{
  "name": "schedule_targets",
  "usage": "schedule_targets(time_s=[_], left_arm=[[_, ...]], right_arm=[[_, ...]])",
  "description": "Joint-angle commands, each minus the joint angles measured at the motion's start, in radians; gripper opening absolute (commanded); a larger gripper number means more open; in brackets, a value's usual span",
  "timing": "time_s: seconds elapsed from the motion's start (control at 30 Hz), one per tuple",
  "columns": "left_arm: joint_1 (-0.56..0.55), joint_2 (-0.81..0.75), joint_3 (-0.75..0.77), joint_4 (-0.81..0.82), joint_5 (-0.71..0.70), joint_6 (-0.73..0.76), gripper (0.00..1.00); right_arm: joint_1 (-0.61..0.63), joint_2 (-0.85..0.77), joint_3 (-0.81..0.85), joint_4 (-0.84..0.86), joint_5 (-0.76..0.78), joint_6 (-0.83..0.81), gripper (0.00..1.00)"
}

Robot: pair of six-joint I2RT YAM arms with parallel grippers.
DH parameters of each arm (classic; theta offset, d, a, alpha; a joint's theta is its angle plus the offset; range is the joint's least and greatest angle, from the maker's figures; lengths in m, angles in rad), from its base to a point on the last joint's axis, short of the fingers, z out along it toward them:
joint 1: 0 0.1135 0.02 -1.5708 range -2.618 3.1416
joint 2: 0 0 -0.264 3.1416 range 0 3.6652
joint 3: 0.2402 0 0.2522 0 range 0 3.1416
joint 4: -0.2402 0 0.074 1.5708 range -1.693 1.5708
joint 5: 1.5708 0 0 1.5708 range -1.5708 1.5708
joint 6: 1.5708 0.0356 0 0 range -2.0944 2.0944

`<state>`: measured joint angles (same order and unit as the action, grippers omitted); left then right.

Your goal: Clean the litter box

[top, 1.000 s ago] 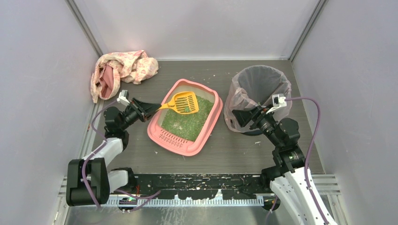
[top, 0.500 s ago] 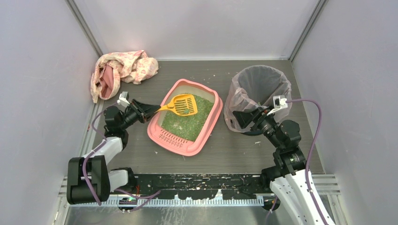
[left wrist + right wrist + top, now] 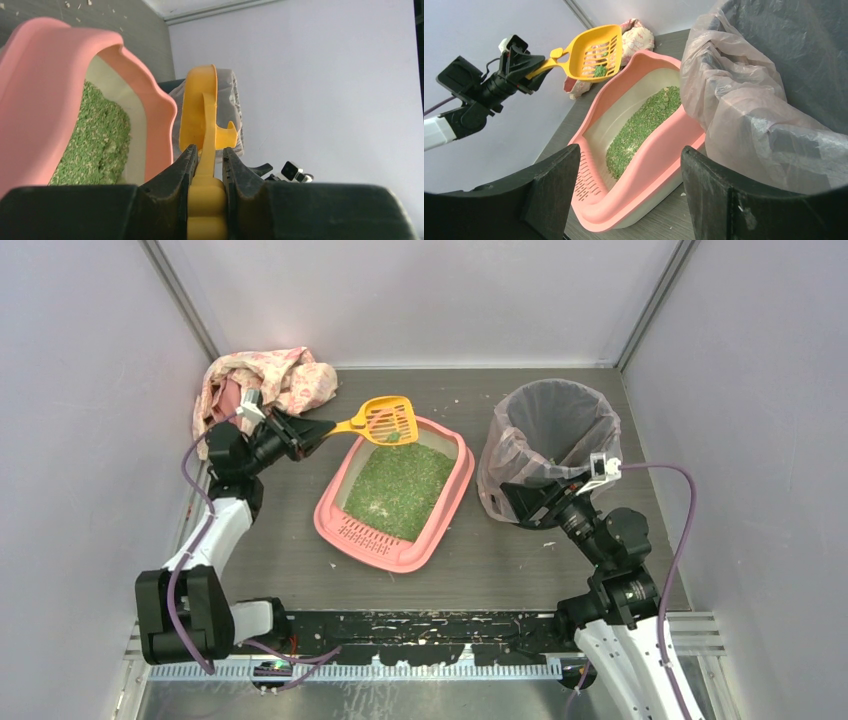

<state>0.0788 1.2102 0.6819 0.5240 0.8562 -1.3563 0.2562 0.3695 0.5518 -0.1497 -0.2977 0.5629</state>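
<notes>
The pink litter box (image 3: 448, 502) sits mid-table with green granules (image 3: 400, 488) inside and its slotted lip (image 3: 366, 536) at the near end. It also shows in the left wrist view (image 3: 60, 65) and the right wrist view (image 3: 659, 145). My left gripper (image 3: 322, 429) is shut on the handle of a yellow slotted scoop (image 3: 385, 420), held in the air above the box's far-left rim with a small green clump in it (image 3: 599, 71). In the left wrist view the scoop (image 3: 202, 112) stands edge-on between the jaws. My right gripper (image 3: 512, 502) is open and empty beside the bin.
A dark round bin with a translucent pinkish bag (image 3: 553, 445) stands right of the box, its bag close in the right wrist view (image 3: 769, 105). A crumpled pink patterned cloth (image 3: 262, 385) lies at the back left. Walls close in on both sides. Small litter specks dot the table.
My left gripper has lifted the scoop from above the granules and moved it up and toward the far-left rim. My right gripper has shifted slightly nearer and to the right.
</notes>
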Motion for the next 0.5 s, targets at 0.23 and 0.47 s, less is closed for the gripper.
schedule_targets(time_s=[0.23,0.47], left_arm=[[-0.087,0.106,0.275,-0.079,-0.075,-0.033,0.00],[-0.259,0.257,0.521,-0.112,-0.152,-0.041,0.00]], right_arm=[[0.001,-0.060,0.101,-0.030,0.015,-0.008,0.78],[0.002,-0.131,0.155,-0.111,0.076,-0.031,0.78]])
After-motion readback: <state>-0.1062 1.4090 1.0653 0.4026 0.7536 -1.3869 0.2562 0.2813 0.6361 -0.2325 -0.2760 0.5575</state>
